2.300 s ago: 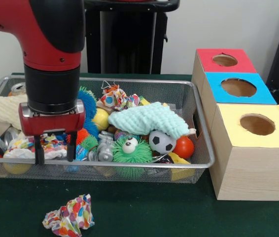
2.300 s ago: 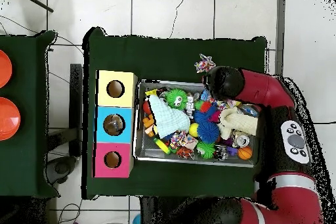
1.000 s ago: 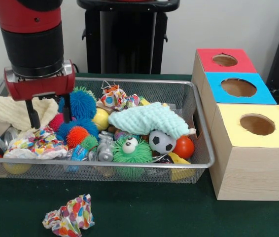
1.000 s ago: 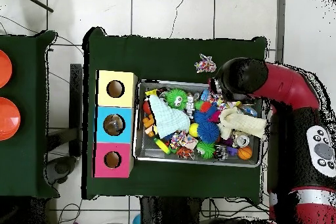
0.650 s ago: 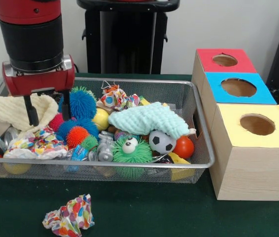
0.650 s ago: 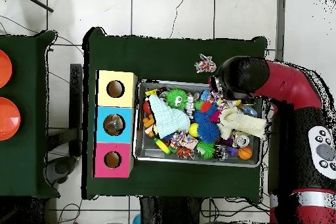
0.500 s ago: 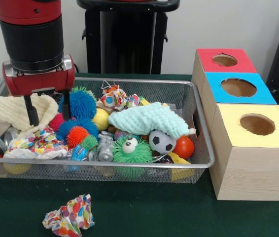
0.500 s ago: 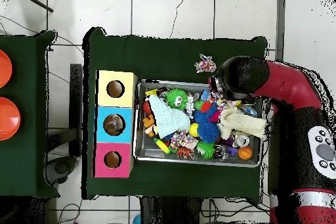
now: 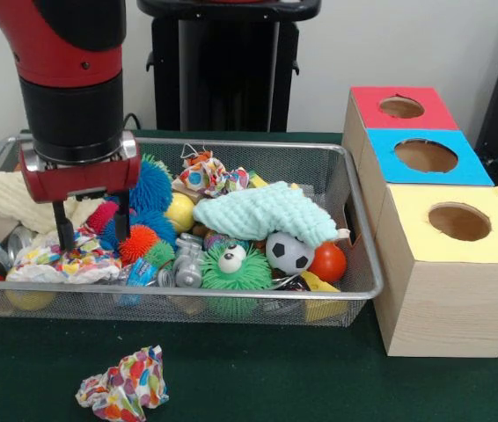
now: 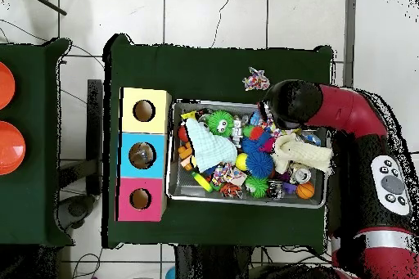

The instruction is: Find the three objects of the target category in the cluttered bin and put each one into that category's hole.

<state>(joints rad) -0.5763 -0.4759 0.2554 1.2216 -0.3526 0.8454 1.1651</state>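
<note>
Front view: the green-covered counter carries a wire-mesh bin, the landmark for all positions below. Just beside the bin's right end stand three wooden boxes in a row, each with a round hole in its top: a yellow-topped box nearest the camera, a blue-topped box behind it, and a red-topped box farthest back. The red and black arm is over the bin's left part. Inside the bin, a cream towel lies at the left end and a mint-green cloth drapes over the middle. Below the cloth sit a green googly-eyed fuzzy ball, a small soccer ball and an orange ball; a blue spiky ball lies left of the cloth. The claw hangs open, its two fingers straddling a crumpled multicoloured paper wad in the bin's left front area. A second crumpled paper wad lies on the counter in front of the bin.
</note>
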